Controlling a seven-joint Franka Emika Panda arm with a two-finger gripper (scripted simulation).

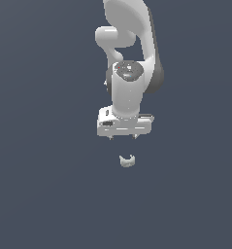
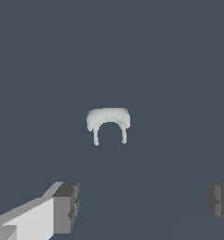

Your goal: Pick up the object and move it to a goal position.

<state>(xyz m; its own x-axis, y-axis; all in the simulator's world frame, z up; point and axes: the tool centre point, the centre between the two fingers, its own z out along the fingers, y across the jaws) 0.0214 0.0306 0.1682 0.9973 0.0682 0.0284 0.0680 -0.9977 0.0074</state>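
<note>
Gripper [image 2: 141, 206] nearest wrist cam: fingers [image 2: 66, 206] spread wide, nothing btw them. Object [image 2: 108, 123] lies on dark floor [image 2: 179, 70], just ahead of fingers, not touching, approx centred on gap. In exterior view object [image 1: 127, 160] sits just below gripper [image 1: 123, 136]. Small off-white arch w/ two thin prongs. Looks light, stiff, prob. smooth, may slip. Best hold: across thick curved body, not prongs.

Off-white object [image 1: 127, 161] on a plain slate-blue surface [image 1: 40, 194]. White robot arm [image 1: 129, 58] with dark grey joints; white gripper [image 1: 123, 137] with dark grey fingertips [image 2: 66, 206].
</note>
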